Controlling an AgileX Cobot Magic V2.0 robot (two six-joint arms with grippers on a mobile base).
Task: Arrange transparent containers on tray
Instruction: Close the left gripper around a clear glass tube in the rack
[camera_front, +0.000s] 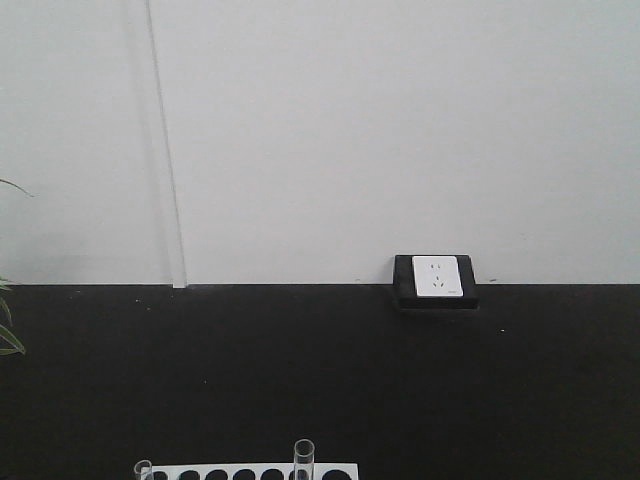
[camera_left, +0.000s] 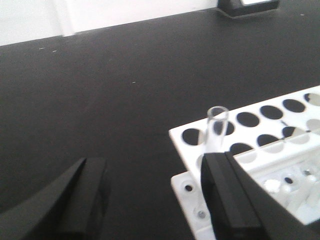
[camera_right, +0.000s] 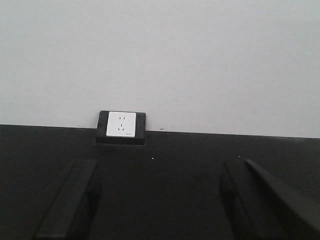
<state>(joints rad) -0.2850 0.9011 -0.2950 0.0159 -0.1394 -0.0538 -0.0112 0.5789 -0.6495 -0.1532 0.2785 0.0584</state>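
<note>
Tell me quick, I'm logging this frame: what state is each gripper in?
Left gripper: open, empty, beside a test tube standing in the white rack.
Right gripper: open, empty.

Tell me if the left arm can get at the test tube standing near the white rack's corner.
Probably yes: the left jaws are open, and the test tube stands upright just ahead, slightly offset, with nothing between.

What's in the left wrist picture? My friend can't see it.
One clear test tube stands in a white rack with round holes, on a black table. The left gripper is open, its black fingers nearest the camera.
</note>
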